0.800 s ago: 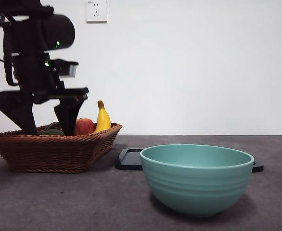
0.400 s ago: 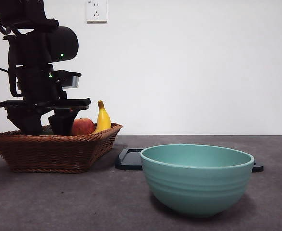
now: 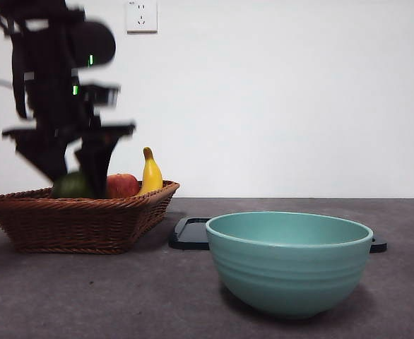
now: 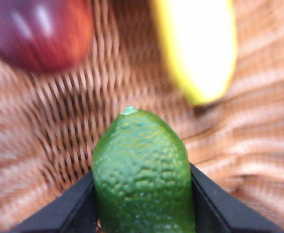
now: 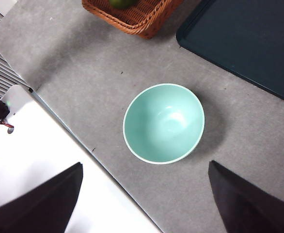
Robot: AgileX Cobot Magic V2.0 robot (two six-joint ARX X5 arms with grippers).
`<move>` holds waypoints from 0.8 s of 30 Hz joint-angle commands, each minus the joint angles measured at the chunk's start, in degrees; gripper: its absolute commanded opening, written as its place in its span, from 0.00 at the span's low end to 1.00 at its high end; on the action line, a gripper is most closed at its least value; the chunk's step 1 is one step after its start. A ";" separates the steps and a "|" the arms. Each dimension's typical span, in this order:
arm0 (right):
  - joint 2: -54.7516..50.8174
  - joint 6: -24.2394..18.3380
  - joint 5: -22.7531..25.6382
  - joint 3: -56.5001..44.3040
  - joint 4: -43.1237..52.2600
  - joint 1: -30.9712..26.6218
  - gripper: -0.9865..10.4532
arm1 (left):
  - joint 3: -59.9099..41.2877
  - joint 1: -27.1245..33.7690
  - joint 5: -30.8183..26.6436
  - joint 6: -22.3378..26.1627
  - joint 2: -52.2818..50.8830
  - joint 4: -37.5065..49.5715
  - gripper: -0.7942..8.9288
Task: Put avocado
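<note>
Between the left gripper (image 4: 142, 206) fingers, closed on its flanks, sits the avocado (image 4: 142, 174): pebbly, firm, likely modestly heavy, best held mid-body; right gripper (image 5: 144, 194) fingers wide open, empty.

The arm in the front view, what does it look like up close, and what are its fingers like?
The left gripper hangs from a bulky, matte black arm built of blocky and rounded housings, with small green lights glowing on it and a thin black cable looping off one side. Its two fingers are flat, black and wedge-shaped. The right gripper has the same plain black fingers, with no markings showing.
</note>
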 commanded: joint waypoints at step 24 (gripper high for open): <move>0.33 -0.22 3.37 0.98 0.74 0.24 0.45 | 2.05 -29.59 12.85 2.01 -4.74 -0.57 0.20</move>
